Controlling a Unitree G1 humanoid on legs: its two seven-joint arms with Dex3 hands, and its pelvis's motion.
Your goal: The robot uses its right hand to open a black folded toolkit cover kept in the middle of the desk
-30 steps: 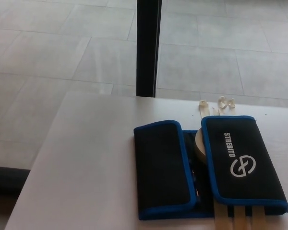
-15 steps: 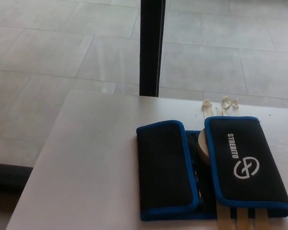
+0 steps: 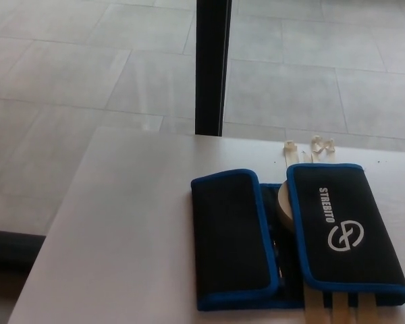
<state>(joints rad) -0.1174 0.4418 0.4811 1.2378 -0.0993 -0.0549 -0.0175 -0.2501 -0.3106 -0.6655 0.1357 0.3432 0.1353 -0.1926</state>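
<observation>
At the near edge of the pale tabletop [image 3: 135,229], three cream strips [image 3: 337,308] poke out from under the toolkit cover [image 3: 297,236] and run off the bottom of the picture. The cover itself lies flat on the right half of the tabletop, black with blue piping, still folded: its two flaps are turned inward over the middle. The left flap [image 3: 233,236] is plain black. The right flap [image 3: 344,229] carries white "STREBITO" lettering and a round white logo [image 3: 344,236], and its inner edge lies just beside the left flap's, with a narrow gap between them.

In that gap, toward the far end, a tan rounded object [image 3: 284,206] shows, half hidden under the right flap; what it is cannot be told. Lower in the gap a few thin dark items are tucked along the left flap's edge, too small to identify.

Just beyond the cover's far edge, small cream clasp-like ends [image 3: 309,146] rest on the tabletop, joined to pale strips that disappear beneath the right flap.

Nothing lies on top of the flaps. The left part of the tabletop is bare.

Past the far edge of the tabletop stands a black vertical post [image 3: 212,67], rising out of the picture, with a grey tiled floor [image 3: 67,74] around it. A dark band [image 3: 13,248] crosses the lower left corner beside the tabletop.

Neither robot hand appears in the view, so the state of the fingers cannot be told.
</observation>
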